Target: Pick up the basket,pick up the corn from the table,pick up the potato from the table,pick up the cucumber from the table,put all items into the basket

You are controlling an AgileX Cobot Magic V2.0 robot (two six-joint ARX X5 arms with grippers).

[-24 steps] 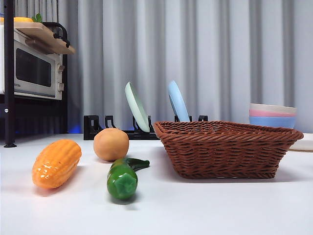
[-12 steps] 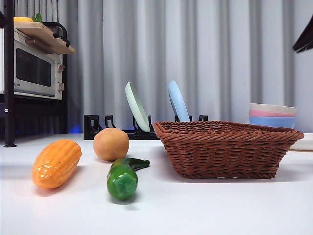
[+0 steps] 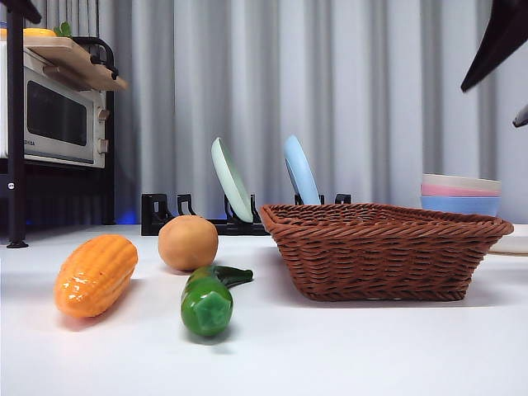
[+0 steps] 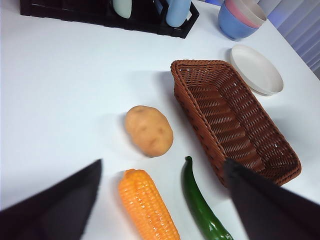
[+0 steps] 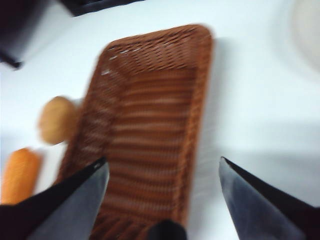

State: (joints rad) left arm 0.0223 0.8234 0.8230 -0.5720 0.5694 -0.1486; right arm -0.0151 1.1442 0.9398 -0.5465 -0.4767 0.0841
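Front view: grey curtains back the white table (image 3: 346, 346); the basket (image 3: 384, 252) sits empty, right of the potato (image 3: 187, 242), corn (image 3: 94, 275) and cucumber (image 3: 208, 299).

Left wrist view: the left gripper (image 4: 162, 192) hangs wide above the vegetables.

Right wrist view: the right gripper (image 5: 162, 185) spreads over the basket; it should straddle one rim squarely.

Inventory: one wicker basket (image 3: 384, 249); one corn cob (image 3: 95, 274); one potato (image 3: 187, 242); one cucumber (image 3: 208, 298); two upright plates (image 3: 231, 179) in one black rack (image 3: 162, 213); three stacked bowls (image 3: 459, 195); one white dish (image 4: 256, 69); one microwave oven (image 3: 54, 113).
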